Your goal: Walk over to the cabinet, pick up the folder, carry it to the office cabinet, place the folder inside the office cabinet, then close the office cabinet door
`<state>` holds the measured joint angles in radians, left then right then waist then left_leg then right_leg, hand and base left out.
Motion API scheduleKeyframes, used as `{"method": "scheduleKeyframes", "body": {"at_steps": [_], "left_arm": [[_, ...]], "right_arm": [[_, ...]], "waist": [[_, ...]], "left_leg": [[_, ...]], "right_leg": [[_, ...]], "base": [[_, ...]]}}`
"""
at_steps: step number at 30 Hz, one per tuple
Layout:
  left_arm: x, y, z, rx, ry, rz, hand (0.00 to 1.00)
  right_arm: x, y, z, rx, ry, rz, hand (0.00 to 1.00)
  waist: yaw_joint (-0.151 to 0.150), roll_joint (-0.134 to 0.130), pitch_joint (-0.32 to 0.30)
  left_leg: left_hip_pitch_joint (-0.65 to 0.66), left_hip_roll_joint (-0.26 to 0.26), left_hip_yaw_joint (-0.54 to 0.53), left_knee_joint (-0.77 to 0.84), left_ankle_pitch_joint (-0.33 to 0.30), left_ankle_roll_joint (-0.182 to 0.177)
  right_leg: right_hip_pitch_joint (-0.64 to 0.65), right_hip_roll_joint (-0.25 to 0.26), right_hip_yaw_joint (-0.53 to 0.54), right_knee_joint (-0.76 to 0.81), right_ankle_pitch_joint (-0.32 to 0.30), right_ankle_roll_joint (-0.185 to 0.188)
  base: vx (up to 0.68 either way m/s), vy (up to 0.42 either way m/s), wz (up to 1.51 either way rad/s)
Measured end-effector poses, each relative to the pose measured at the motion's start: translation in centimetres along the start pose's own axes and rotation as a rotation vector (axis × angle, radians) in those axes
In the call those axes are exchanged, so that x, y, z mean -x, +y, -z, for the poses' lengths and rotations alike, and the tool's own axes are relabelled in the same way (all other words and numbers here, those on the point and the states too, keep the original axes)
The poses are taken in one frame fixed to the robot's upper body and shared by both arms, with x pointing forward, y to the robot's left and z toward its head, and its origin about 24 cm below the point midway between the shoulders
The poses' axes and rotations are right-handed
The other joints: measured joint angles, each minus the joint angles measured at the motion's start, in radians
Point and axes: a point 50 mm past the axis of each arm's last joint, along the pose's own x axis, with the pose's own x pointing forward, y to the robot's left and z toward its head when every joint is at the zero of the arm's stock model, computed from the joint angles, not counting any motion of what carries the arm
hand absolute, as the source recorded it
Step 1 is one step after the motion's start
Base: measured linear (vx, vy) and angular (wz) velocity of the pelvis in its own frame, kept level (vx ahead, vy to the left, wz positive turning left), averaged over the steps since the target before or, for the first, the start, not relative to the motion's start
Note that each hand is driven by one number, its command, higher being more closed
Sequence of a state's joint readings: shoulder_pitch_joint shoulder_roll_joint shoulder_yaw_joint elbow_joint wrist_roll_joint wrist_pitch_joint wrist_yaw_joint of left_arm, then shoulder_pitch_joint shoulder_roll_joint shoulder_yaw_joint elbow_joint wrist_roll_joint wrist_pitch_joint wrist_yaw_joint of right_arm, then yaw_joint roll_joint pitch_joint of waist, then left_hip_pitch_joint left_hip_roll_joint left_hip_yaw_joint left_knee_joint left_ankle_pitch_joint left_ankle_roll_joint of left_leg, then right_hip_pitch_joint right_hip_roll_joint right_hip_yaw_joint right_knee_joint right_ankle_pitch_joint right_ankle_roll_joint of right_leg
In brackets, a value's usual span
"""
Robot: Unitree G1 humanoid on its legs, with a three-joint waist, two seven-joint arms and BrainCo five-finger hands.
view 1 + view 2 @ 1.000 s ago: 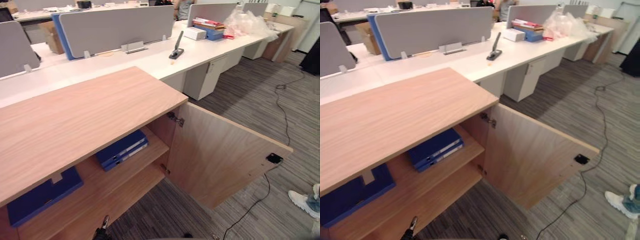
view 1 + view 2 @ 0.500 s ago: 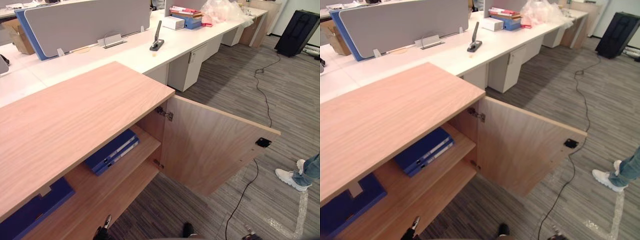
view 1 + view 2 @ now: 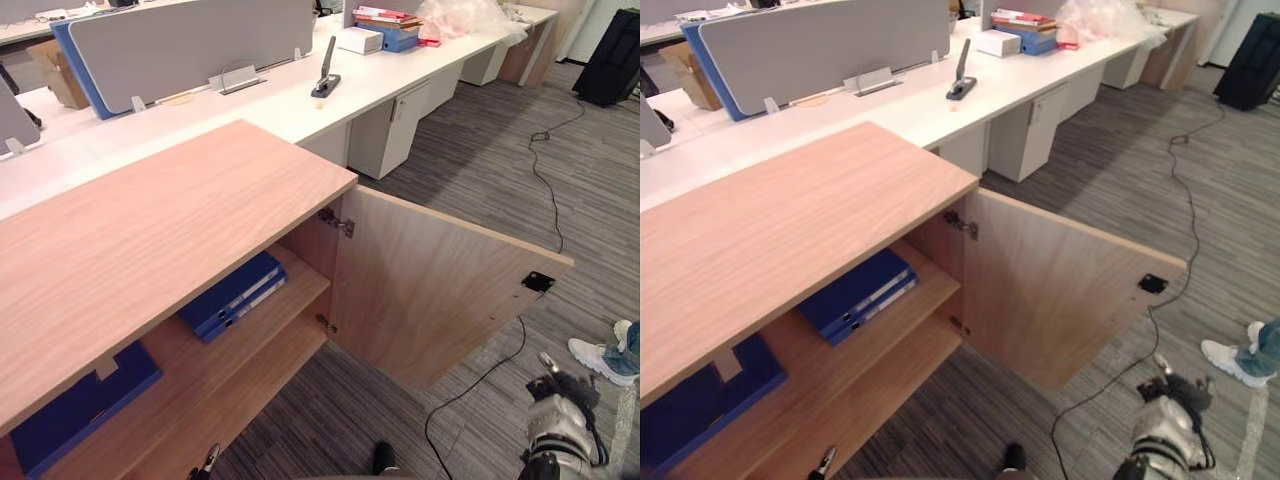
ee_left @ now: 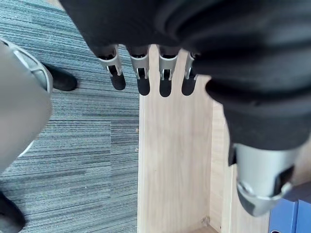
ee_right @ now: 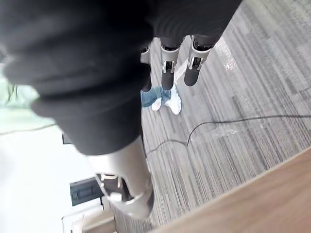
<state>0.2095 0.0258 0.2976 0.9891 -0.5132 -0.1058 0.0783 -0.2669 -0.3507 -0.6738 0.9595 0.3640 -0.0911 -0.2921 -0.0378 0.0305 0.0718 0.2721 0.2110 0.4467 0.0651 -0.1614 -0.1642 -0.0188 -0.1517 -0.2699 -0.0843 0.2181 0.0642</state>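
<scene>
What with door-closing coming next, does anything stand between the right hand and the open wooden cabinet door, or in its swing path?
Nothing visible does. The right hand hangs near the free edge of the open light-wood cabinet door. The blue folder lies back on the shelf, inside the door's swing.

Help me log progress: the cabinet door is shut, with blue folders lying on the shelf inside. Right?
Not quite. The cabinet door stands wide open, as the left eye view shows. The blue folders do lie on the shelf inside.

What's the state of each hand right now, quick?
Left hand: open, holding nothing.
Right hand: open, holding nothing.
</scene>
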Motion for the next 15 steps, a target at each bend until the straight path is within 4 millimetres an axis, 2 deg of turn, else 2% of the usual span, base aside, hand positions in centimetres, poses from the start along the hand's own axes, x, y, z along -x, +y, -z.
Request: {"method": "scheduleKeyframes", "body": {"at_steps": [5,9,15], "left_arm": [[-0.1,-0.3,-0.4,-0.025,-0.011,0.026,0.0],[0.0,-0.5,-0.6,-0.004,-0.021,0.04,0.0],[0.0,-1.3,-1.0,-0.007,-0.044,0.082,0.0]], "right_arm": [[0.8,5.3,0.1,0.197,-0.01,-0.23,0.0],[0.7,6.3,-0.3,0.277,-0.012,-0.284,0.0],[1.1,7.7,-0.1,0.43,-0.025,-0.365,0.0]], "waist": [[0.015,0.001,0.0],[0.027,-0.001,0.0],[0.024,-0.008,0.004]], "left_leg": [[-0.007,-0.002,-0.017,-0.001,0.0,0.0],[-0.01,-0.003,-0.023,-0.001,0.001,-0.001],[-0.014,-0.005,-0.038,-0.001,0.002,-0.004]], "right_leg": [[-0.002,-0.003,-0.005,0.0,0.005,0.004],[-0.002,-0.004,-0.009,0.001,0.01,0.012],[-0.002,-0.007,-0.011,0.001,0.014,0.011]], "base": [[-0.04,0.003,0.05],[-0.01,0.003,0.02],[-0.01,0.0,0.02]]}}
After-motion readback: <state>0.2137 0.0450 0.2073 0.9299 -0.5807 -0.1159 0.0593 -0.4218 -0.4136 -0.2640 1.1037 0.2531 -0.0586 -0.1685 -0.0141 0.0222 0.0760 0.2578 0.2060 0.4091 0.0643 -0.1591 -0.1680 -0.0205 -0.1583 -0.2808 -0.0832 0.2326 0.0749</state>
